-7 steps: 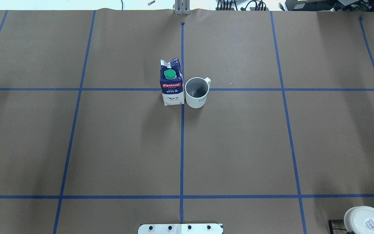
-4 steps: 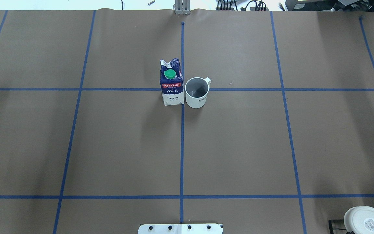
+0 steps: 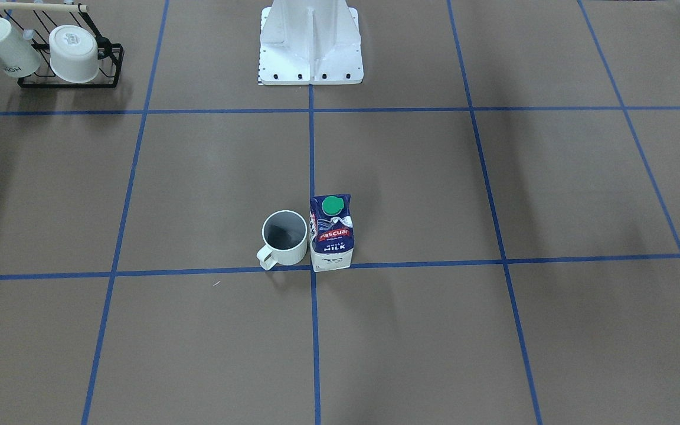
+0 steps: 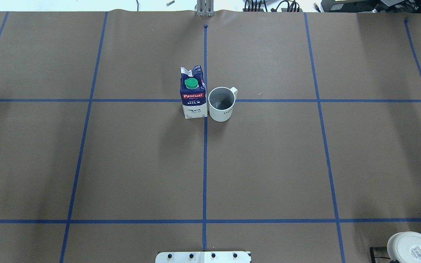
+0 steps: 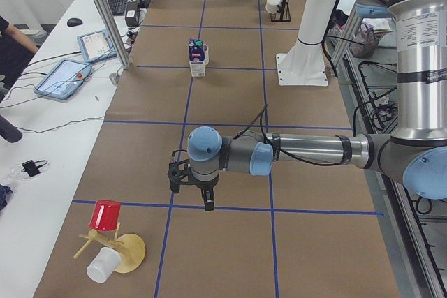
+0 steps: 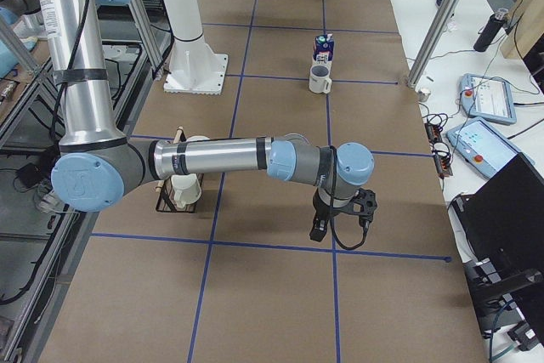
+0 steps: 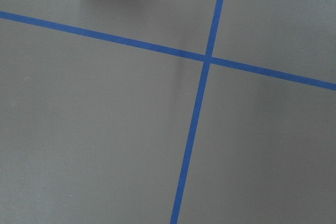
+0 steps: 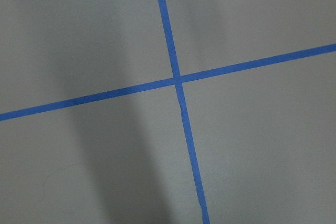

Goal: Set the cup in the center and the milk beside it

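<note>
The left gripper and the right gripper both hang high over bare tape lines, each well apart from the center, toward opposite ends of the table. They show only in the 2 side views, and no fingers enter either wrist view, but both jaws stand wide open. Neither seems to carry anything.

The cup stands upright just beside the center on the robot's right, handle pointing away from the robot. The milk stands upright just on the center's other side, its base corner at the crossing. Whether the 2 touch I cannot tell.

Both placements look done. The next move seems only to call for keeping the arms clear of the center.
</note>
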You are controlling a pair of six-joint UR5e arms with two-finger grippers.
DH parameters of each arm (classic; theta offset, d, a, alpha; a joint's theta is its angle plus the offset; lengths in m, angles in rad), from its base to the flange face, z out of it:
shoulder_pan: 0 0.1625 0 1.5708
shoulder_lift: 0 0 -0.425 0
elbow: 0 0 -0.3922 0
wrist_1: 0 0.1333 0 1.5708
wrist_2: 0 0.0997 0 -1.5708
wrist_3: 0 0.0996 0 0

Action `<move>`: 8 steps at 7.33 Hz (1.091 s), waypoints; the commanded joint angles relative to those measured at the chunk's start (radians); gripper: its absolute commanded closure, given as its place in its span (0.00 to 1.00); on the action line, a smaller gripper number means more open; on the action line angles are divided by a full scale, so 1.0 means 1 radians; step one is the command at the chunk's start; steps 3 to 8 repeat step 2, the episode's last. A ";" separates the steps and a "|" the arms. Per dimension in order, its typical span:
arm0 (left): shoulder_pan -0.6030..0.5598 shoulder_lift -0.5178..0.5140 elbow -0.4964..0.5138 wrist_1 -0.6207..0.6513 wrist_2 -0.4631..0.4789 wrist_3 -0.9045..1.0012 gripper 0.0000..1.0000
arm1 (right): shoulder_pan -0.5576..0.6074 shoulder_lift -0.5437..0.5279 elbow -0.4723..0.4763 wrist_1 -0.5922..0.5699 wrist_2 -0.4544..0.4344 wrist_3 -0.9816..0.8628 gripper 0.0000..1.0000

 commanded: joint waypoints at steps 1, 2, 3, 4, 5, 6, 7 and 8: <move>0.000 0.000 0.000 0.000 0.002 0.000 0.02 | 0.000 0.000 -0.001 -0.001 0.000 0.000 0.00; 0.000 -0.002 -0.001 0.000 0.002 0.002 0.02 | 0.000 0.000 -0.001 -0.001 0.000 0.000 0.00; 0.000 -0.002 -0.001 0.000 0.002 0.002 0.02 | 0.000 0.000 -0.001 -0.001 0.000 0.000 0.00; 0.000 -0.002 -0.001 0.000 0.002 0.002 0.02 | 0.000 0.000 -0.001 -0.001 0.000 0.000 0.00; 0.000 -0.002 -0.001 0.000 0.002 0.002 0.02 | 0.000 0.000 -0.001 -0.001 0.000 0.000 0.00; 0.000 -0.002 -0.001 0.000 0.002 0.002 0.02 | 0.000 0.000 -0.001 -0.001 0.000 0.000 0.00; 0.000 -0.002 -0.001 0.000 0.002 0.002 0.02 | 0.000 0.000 -0.001 -0.001 0.000 0.000 0.00; 0.000 -0.002 -0.001 0.000 0.002 0.002 0.02 | 0.000 0.000 -0.001 -0.001 0.000 0.000 0.00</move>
